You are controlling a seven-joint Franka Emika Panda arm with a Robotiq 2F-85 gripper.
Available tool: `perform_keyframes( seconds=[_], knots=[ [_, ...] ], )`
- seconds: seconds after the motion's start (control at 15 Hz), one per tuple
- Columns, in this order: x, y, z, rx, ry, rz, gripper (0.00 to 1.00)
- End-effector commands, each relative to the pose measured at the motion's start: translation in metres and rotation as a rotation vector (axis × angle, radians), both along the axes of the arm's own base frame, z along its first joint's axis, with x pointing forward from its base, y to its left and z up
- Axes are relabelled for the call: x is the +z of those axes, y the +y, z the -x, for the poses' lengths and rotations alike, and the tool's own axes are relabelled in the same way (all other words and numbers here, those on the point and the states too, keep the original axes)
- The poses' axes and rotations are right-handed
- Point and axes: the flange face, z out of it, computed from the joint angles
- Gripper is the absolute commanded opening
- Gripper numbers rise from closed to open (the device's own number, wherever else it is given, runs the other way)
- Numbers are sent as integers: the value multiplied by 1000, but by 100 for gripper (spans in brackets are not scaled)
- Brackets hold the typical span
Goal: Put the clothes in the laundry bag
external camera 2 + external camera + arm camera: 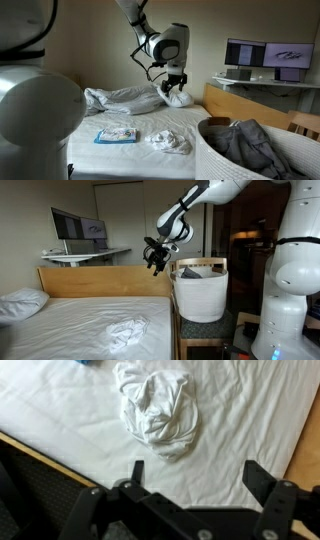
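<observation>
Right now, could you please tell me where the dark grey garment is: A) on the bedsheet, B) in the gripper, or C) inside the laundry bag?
C: the dark grey garment lies inside the laundry bag, and the open gripper hangs empty over the bed.

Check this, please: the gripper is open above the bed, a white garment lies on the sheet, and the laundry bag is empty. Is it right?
Not quite. The laundry bag is not empty: an exterior view shows a dark grey garment lying in it. The rest holds.
</observation>
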Motion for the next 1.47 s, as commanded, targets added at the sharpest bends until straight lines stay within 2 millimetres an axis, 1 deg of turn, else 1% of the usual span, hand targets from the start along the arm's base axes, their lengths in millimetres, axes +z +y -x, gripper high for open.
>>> perform_keyframes(
  seconds=[0.0,0.13,0.27,0.33,0.4,0.47,0.53,0.6,0.67,0.73,0.87,0.93,1.2,1.4],
  knots=[
    [-31,31,-11,46,-40,-41,100],
    [-60,51,-17,96,10,-54,100],
    [-96,71,-26,135,72,-26,100],
    [-119,78,-29,123,108,18,100],
    [-139,83,-26,113,154,64,100],
    [-152,84,-23,128,171,101,100],
    [-127,79,-20,136,149,51,100],
    [-145,83,-20,138,172,77,100],
    [-157,84,-20,141,184,91,100],
    [-162,85,-21,143,189,94,100],
    [-160,84,-24,141,184,94,100],
    [-164,88,-25,134,178,72,100],
    [-184,111,-26,124,136,53,100],
    [-200,134,-33,87,95,49,100]
  ],
)
